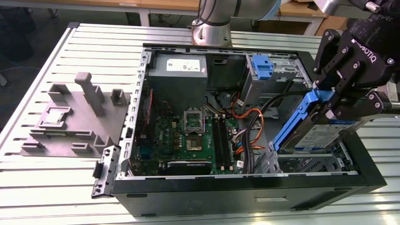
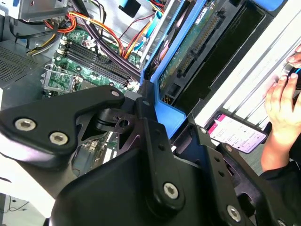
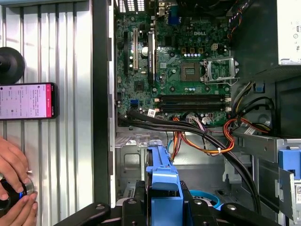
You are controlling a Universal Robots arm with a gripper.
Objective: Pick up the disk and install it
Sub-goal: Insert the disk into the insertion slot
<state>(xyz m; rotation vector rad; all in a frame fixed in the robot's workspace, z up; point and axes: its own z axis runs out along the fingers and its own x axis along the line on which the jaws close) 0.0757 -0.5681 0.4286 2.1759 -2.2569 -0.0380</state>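
Over open computer case (image 1: 250,183), tool (image 1: 340,101) grips disk (image 1: 319,133).

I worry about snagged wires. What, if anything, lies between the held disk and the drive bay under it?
Nothing visible blocks it. The tool holds the disk tilted over the bay at the case's corner; the orange cables run beside that bay, toward the motherboard.
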